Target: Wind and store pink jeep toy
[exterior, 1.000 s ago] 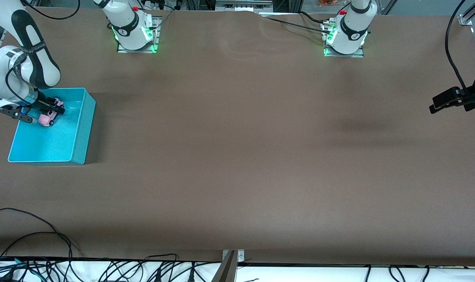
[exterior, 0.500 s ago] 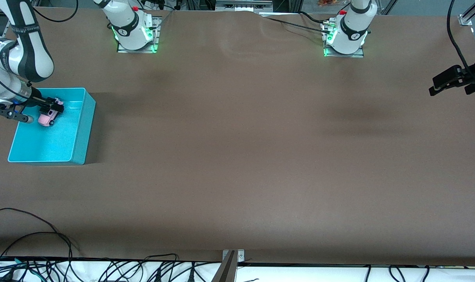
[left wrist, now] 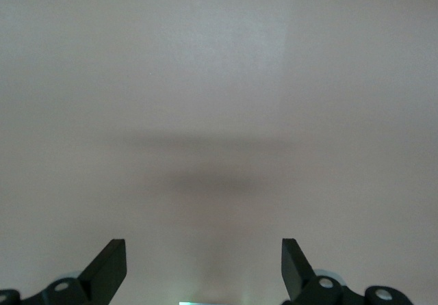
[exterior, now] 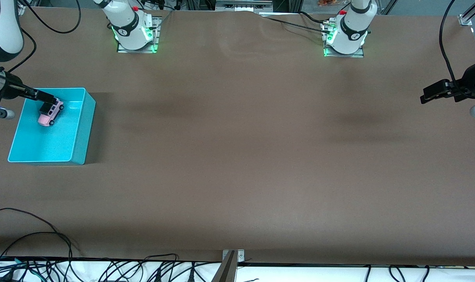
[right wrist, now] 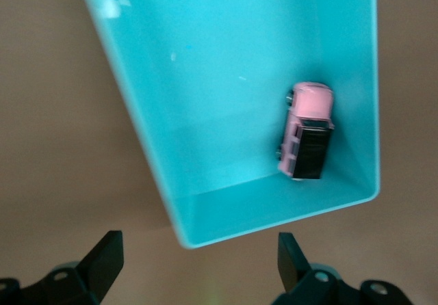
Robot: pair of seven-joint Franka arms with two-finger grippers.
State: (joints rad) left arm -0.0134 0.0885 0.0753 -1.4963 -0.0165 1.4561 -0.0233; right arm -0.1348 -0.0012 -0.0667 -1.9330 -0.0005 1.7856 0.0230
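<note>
Pink jeep toy (exterior: 49,112) sits in smooth turquoise bin (exterior: 79,129); right gripper (exterior: 45,102) hangs above, fingers apart, empty. Left gripper (exterior: 431,95) waits w/ fingers spread.

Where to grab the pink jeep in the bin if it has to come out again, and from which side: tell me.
Grip the pink jeep toy across its two long flanks, at mid-body, coming straight down from above. It stands on its wheels in the turquoise bin, close to one wall and a corner, so a sideways approach looks blocked. The open right gripper would probably suit; the jaw on the wall side has little room.
</note>
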